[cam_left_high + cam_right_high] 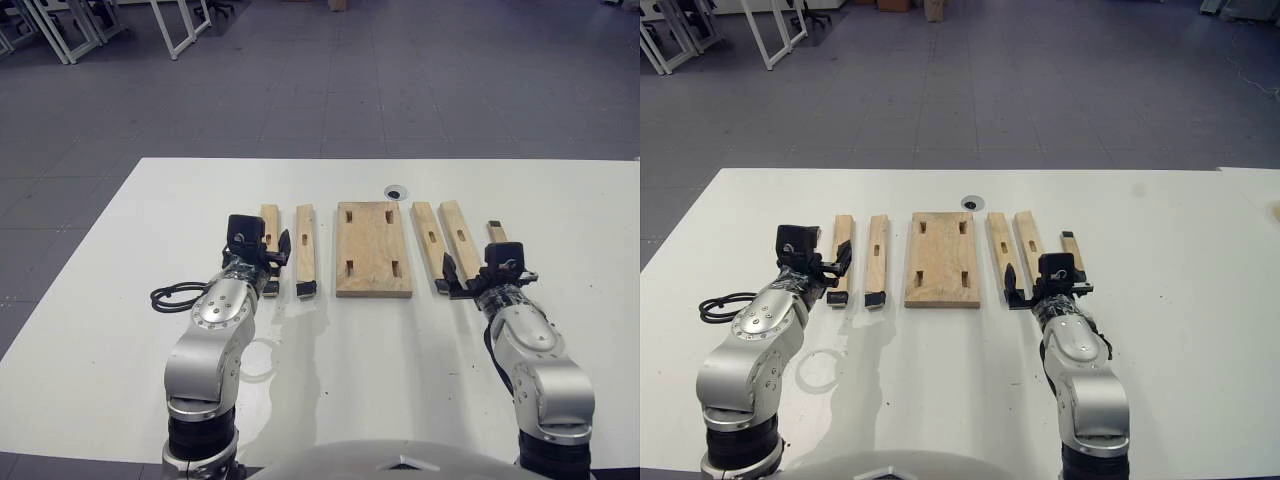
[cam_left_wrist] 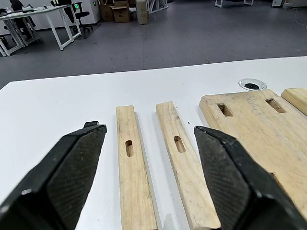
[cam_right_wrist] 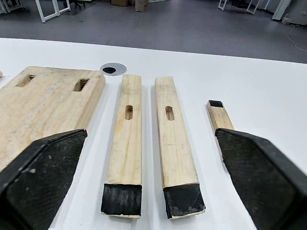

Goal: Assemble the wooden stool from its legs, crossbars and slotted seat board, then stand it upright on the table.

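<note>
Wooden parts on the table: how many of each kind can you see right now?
Seat board: 1
Legs: 4, two on each side of the board
Crossbar: 1, on the robot's far right
Total: 6 wooden pieces

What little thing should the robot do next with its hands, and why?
Probably lower the right gripper onto the leg in front of it and close. It and the left gripper are open and empty, and nothing is slotted into the seat board yet.
</note>
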You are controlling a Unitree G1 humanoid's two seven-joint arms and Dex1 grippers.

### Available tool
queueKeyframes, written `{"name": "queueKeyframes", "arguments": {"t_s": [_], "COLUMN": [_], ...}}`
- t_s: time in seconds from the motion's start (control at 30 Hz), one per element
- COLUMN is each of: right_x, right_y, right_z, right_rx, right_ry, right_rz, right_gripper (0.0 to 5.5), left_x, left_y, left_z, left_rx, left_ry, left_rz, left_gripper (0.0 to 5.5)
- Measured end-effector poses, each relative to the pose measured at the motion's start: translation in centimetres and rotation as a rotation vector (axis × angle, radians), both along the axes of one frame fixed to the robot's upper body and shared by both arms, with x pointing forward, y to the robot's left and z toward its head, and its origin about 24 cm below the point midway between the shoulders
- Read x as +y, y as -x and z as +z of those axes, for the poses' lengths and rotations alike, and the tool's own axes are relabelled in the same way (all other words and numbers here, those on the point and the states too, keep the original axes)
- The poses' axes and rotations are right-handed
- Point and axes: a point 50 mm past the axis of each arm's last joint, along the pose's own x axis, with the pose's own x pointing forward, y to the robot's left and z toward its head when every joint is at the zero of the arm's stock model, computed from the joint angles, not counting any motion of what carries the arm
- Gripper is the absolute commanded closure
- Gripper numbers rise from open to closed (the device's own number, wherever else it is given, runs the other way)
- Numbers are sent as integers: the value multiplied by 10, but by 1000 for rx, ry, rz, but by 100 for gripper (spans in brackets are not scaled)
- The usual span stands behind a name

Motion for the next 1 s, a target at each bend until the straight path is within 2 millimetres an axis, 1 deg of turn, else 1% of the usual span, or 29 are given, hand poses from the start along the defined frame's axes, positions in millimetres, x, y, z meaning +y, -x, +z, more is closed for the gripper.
{"name": "queueKeyframes", "arguments": {"t_s": [0.2, 0.43, 0.6, 0.67, 1.0], "right_x": [-1, -1, -1, -2, -2], "right_y": [-4, -5, -5, -5, -6], "right_z": [4, 3, 3, 3, 1], "right_rx": [-11, 9, 12, 12, 20], "right_ry": [-6, -6, -7, -9, -9], "right_rz": [-5, -10, -7, -6, -6], "right_gripper": [56, 56, 56, 97, 97], "left_x": [1, 5, 6, 6, 7], "left_y": [-2, -3, -4, -4, -4], "left_z": [-1, -3, -3, -3, -3], "left_rx": [8, 26, 28, 28, 28], "left_ry": [-1, -75, -70, -65, -63], "left_rz": [5, 43, 35, 32, 36], "left_gripper": [210, 210, 210, 210, 210]}}
